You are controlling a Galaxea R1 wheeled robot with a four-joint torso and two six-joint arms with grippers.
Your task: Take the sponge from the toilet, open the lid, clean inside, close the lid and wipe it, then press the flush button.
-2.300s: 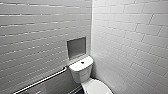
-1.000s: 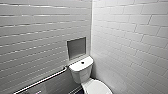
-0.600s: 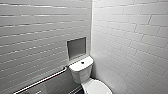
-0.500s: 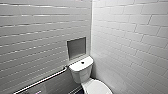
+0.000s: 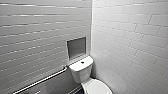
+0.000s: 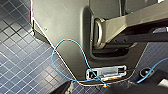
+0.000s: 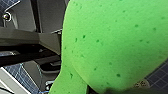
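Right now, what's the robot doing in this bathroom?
The robot faces a white toilet in the tiled corner, and its lid looks shut. The green sponge is right up close in the right wrist view, over the blue floor tiles, so the robot seems to be carrying it on that side.

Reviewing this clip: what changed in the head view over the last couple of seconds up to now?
Nothing visibly changed. The toilet, its lid, the grab bar and the wall niche sit where they did. The sponge shows close up in the right wrist view, with no earlier picture there to compare.
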